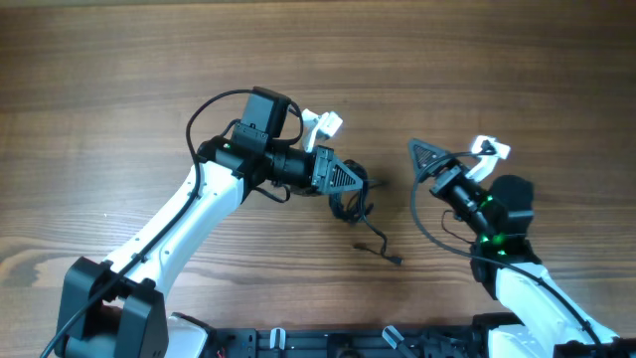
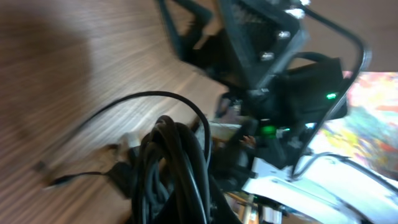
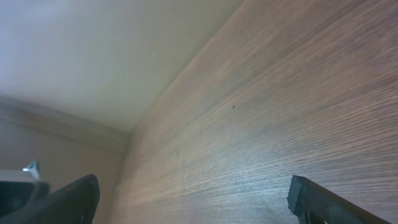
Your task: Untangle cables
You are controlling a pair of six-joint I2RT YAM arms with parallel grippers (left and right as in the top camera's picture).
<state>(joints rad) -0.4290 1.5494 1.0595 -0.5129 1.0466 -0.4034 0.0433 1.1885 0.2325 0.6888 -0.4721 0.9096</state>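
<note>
Cables (image 1: 353,207): hanging knotted in a small bundle above the worktop (image 1: 119,60), right at the tip of the left claw (image 1: 346,179), trailing one loose strand (image 1: 376,237) toward the near edge and ending in a small plug (image 1: 397,261). Crowding the left wrist view as dark loops and hiding the fingertips there, so no telling clamped from merely snagged.

Right claw (image 1: 429,157): hovering well apart from the bundle, fingers (image 3: 68,199) spread wide, gripping nothing, only bare wood showing between.

Judging the step in hand as steadying the knot with the left side and bringing the right side in for a strand. Doing it well:
- Aiming for the loose strand near its plug, not the dense loops.
- Pulling slowly and away from the knot, working well above the wood.
- Watching for the whole bundle dragging along instead of loosening.
- Steering clear of the thick arm cord (image 1: 417,224) curving beside the right arm.

Working on flat, brown, wood-grain board, probably letting thin cords slide easily. Meeting a pale wall (image 3: 93,56) past the far edge in the right wrist view, and showing a blurred colourful patch (image 2: 373,124) at the side of the left wrist view.
</note>
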